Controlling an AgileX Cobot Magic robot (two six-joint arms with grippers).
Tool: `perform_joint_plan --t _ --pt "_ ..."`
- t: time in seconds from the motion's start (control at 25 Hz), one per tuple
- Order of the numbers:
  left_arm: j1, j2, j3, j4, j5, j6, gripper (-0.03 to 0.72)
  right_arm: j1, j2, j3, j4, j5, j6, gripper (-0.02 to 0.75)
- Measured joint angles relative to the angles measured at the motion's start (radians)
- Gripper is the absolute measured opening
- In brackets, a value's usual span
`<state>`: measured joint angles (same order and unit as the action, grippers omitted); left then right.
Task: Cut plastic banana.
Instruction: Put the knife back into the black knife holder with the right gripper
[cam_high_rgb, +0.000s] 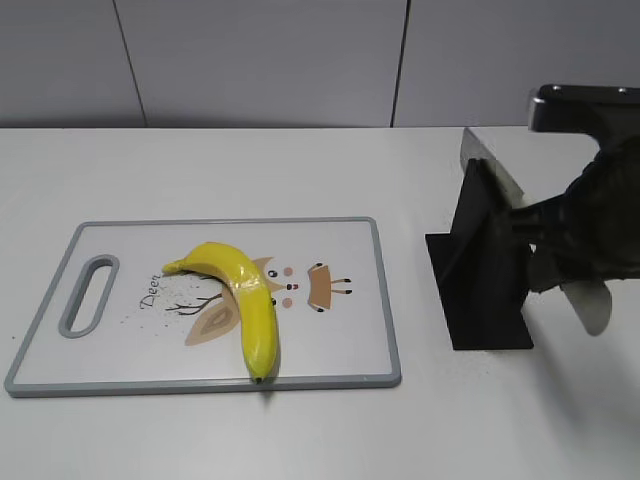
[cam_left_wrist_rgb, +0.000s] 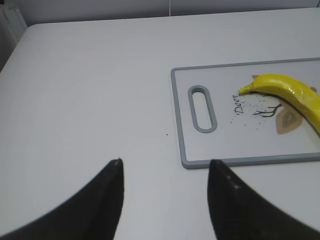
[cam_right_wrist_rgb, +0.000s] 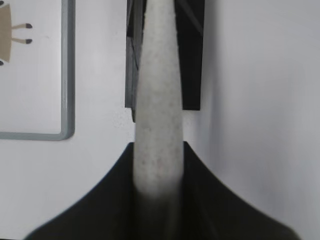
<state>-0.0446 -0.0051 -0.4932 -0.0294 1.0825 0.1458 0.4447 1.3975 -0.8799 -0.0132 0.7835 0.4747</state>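
One plastic banana (cam_high_rgb: 240, 295) is laid whole on the grey-rimmed cutting board (cam_high_rgb: 330, 375); the right gripper (cam_right_wrist_rgb: 157, 200) is clamped on a pale knife handle (cam_right_wrist_rgb: 156, 110) at the black knife stand (cam_high_rgb: 480, 290); the left gripper (cam_left_wrist_rgb: 165, 175) is held apart above bare table (cam_left_wrist_rgb: 90, 85).

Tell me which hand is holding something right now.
The right hand: it is shut on the knife handle, beside the black stand. The left hand is open and empty, off the board's handle end.
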Motion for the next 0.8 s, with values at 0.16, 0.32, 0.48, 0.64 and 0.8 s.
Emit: perform_joint_plan --t 0.16,0.32,0.48,0.64,0.8 --pt "0.000 0.000 0.000 -0.001 0.000 0.000 0.520 0.000 0.040 0.000 0.043 0.036 -0.050 0.188" --pt "0.000 0.000 0.000 -0.001 0.000 0.000 0.514 0.000 0.040 0.000 0.044 0.037 -0.057 0.188" --pt "0.000 0.000 0.000 -0.001 0.000 0.000 0.508 0.000 0.040 0.000 0.045 0.037 -0.060 0.194" --pt "0.000 0.000 0.000 0.000 0.000 0.000 0.505 0.000 0.040 0.000 0.050 0.011 -0.068 0.427" --pt "0.000 0.000 0.000 -0.001 0.000 0.000 0.501 0.000 0.040 -0.012 0.069 0.005 -0.070 0.624"
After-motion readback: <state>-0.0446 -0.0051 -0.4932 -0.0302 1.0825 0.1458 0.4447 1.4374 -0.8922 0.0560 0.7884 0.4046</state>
